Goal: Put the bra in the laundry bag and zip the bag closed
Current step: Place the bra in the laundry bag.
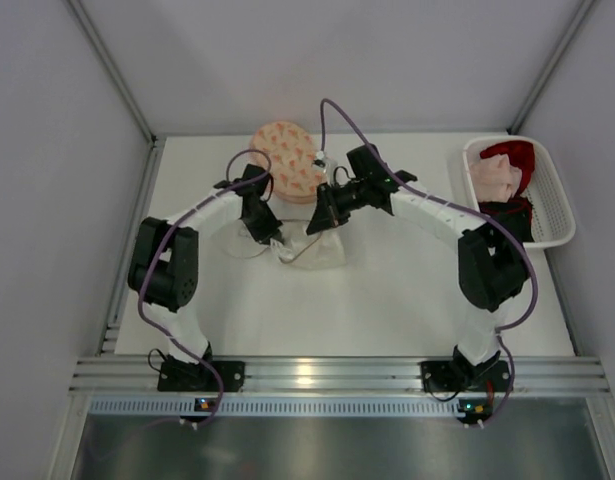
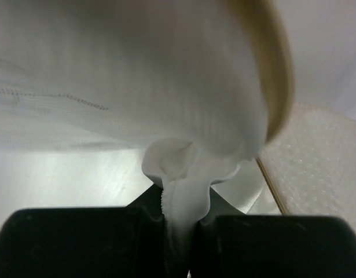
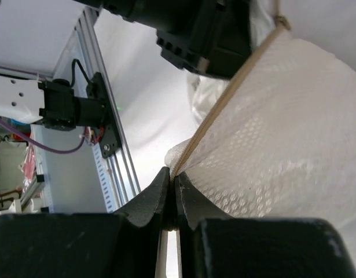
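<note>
A white bench (image 1: 407, 300) is seen inside a pale enclosure, shut in by plain grey-white walls (image 1: 47, 200) at the left, the right and the back. An aluminium rail (image 1: 327, 375) is fixed along the near edge, and both arm bases are bolted to it. The bench top is smooth and faintly glossy.

The laundry bag (image 1: 312, 245), of white mesh edged with a tan trim, is found crumpled near the middle of the bench, between the two hands. The left hand (image 2: 180, 197) is clenched on a bunched fold of the white bra, which is squeezed up between the jaws. The right hand (image 3: 172, 179) is seen with its jaws pressed almost together, and the tan-trimmed edge of the bag is met right at their tips. Whether that edge is actually pinched cannot be told.

Just behind the bag, a round, peach-coloured patterned piece (image 1: 285, 155) is laid on the bench. It lies outside the bag.

At the far right a white slotted basket (image 1: 557, 190) is set against the wall. A red garment (image 1: 512, 155) and a pink garment (image 1: 492, 178) are piled in it. Purple cables (image 1: 332, 115) are looped along both arms.
</note>
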Controlling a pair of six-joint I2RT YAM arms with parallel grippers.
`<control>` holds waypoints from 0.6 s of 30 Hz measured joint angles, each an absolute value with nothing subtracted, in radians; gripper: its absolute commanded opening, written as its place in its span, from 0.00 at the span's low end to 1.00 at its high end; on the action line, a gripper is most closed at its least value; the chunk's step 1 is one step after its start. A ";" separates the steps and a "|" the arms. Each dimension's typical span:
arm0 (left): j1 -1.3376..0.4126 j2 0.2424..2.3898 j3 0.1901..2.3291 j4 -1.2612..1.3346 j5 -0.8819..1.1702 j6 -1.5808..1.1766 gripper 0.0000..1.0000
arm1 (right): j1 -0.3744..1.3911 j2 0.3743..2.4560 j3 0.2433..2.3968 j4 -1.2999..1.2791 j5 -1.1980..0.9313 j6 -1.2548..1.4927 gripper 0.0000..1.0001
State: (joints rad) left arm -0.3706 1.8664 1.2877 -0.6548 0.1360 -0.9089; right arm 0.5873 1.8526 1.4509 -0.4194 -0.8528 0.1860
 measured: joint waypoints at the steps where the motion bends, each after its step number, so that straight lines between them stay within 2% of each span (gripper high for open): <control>1: -0.343 1.834 1.274 -0.673 0.124 -0.885 0.00 | 0.583 1.848 1.451 -0.396 -0.864 0.204 0.07; 5: -0.247 1.708 1.260 -0.748 0.083 -0.812 0.00 | 0.599 1.847 1.453 -0.366 -0.874 0.234 0.04; 9: -0.249 1.623 1.291 -0.800 0.067 -0.769 0.00 | 0.628 1.860 1.453 -0.342 -0.883 0.252 0.03; 14: -0.342 1.659 1.390 -0.810 0.054 -0.765 0.00 | 0.638 1.914 1.435 -0.269 -0.884 0.284 0.00; 18: -0.421 1.772 1.471 -0.813 0.038 -0.776 0.00 | 0.637 1.950 1.400 -0.221 -0.884 0.320 0.00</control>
